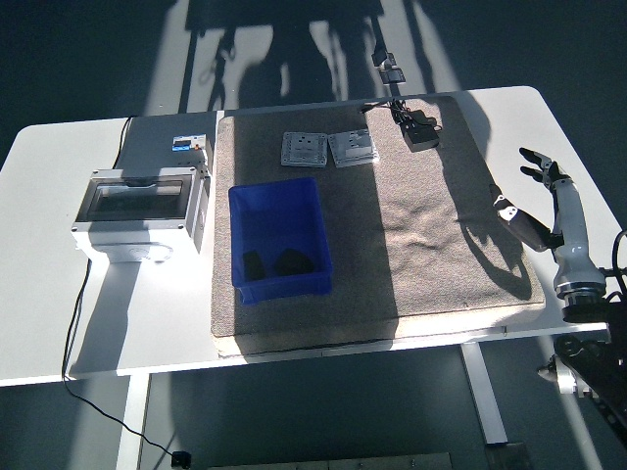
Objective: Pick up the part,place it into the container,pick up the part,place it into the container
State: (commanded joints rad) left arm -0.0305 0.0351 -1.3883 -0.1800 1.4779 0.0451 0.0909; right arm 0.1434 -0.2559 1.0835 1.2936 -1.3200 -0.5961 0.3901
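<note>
The right hand (544, 196) hung at the right edge of the frame, over the table's right side just past the mat's edge, its fingers (534, 155) spread apart and holding nothing. Its pale forearm ran down toward the lower right corner, where the black arm joints showed.

The blue container (279, 238) sat left of centre on the grey mat (421, 245), and two dark parts (276, 262) lay side by side on its floor, toward the near end. Beyond the container, near the mat's top edge, two pale square plates (327, 149) lay flat next to each other — well apart from the hand. A small black device (421, 132) with a cable rested near the mat's upper right corner.

On the white table (59, 176) in the left part of the frame stood a grey enclosure (137, 208) with a clear lid, and just behind it a flat grey box (165, 145) bearing a small blue label. A black cable trailed down from the enclosure over the table's near edge. Strong sunlight cut across the scene — the mat's middle strip lay in shadow.
</note>
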